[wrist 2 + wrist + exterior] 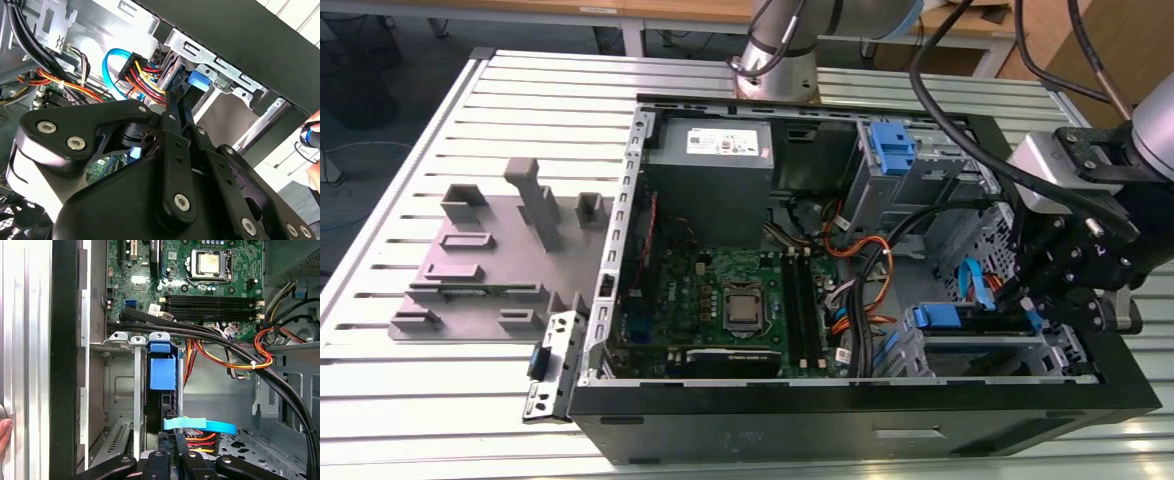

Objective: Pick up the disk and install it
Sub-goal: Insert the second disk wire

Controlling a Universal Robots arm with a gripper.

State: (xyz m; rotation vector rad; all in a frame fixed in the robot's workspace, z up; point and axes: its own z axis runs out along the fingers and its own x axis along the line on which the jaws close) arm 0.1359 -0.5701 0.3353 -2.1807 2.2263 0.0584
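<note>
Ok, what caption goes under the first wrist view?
Gripper at the disk, standing on edge in the drive bay.

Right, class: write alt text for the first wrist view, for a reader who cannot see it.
Inside an open computer case, the disk, in its blue carrier, sits in a metal drive bay, with the black pincer close to it. A green motherboard and bundled cables lie beyond.

Disk (163,372) mostly hidden in cage (117,390)

A robotics lab: open computer case (854,425) on a slatted aluminium bench (427,385), robot arm (774,55) alongside
</note>
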